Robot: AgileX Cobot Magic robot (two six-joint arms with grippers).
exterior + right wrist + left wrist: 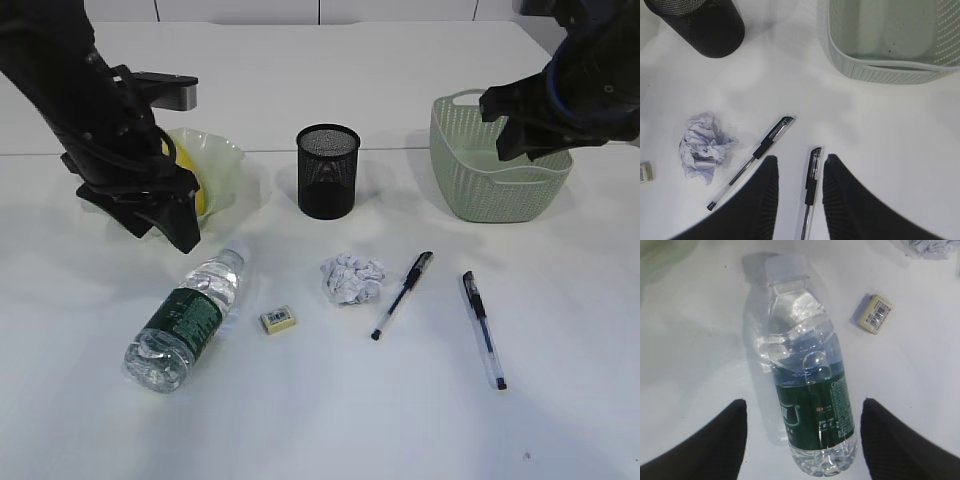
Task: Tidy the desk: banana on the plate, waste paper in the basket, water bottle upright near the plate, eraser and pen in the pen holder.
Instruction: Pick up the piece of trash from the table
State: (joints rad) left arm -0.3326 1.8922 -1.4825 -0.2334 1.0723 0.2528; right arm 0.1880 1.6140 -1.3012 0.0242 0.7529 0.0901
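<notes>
One item is judged done: the banana [203, 190] is seen on the plate [228, 158]. Left lying on the table are the water bottle [188, 318], the eraser [277, 319], the waste paper [351, 278] and two pens [402, 295] [483, 328]; nothing is seen in the basket [497, 190] or pen holder [327, 171]. The left gripper [802, 440] is held apart astride the bottle; the right gripper [799, 192] is held partly open over one pen, untouched.
</notes>
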